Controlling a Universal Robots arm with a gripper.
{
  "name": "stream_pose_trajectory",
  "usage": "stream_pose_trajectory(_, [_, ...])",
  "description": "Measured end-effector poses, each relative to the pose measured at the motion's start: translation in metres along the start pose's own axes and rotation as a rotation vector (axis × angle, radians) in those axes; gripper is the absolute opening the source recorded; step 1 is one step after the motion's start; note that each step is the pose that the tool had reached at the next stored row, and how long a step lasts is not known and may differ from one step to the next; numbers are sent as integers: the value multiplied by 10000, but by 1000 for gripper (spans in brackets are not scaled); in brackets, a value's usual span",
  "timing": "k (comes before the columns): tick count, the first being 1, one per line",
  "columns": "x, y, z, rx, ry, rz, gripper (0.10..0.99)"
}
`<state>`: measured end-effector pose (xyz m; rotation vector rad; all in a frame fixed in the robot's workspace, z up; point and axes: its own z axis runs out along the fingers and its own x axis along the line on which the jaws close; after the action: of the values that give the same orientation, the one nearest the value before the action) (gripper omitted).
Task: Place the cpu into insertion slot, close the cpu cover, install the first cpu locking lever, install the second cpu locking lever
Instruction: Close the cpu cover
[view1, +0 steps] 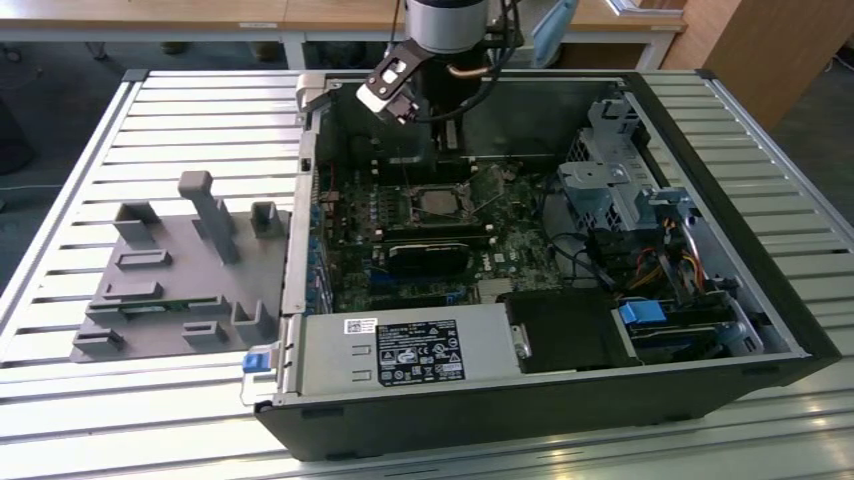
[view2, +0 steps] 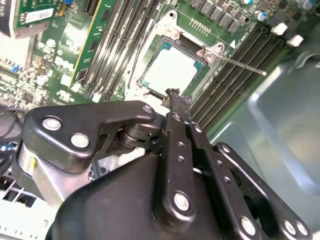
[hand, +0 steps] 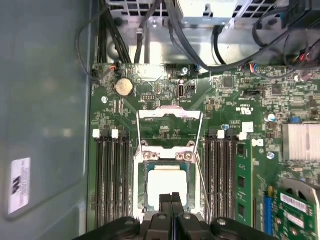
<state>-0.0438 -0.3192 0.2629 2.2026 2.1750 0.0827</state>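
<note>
Two fingertips (hand: 165, 201) of the gripper (hand: 171, 196) are seen pressed together, empty, over one edge of the cpu (hand: 166, 180).

Stickers and board markings, none of them legible.

In the exterior view, a black rectangular label (view1: 422, 362) and a small white sticker (view1: 360, 325) sit on the silver metal power supply box (view1: 334, 365). In the first wrist view, a white paper sticker (hand: 18, 186) bearing a dark mark sits on the grey case wall (hand: 45, 75), and fine white lettering dots the green circuit board (hand: 165, 107). All the print is too small to make out.
</note>
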Motion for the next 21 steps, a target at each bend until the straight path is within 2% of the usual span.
stream_pose_trajectory(5, [-12,0,-9,0,7,-1,106])
stream_pose_trajectory(12, [-71,1,-8,-1,8,1,106])
stream_pose_trajectory(14, [-70,32,-6,23,6,3,106])
stream_pose_trajectory(18, [-70,143,3,136,4,3,106])
stream_pose_trajectory(21, [-69,227,10,162,4,4,106])
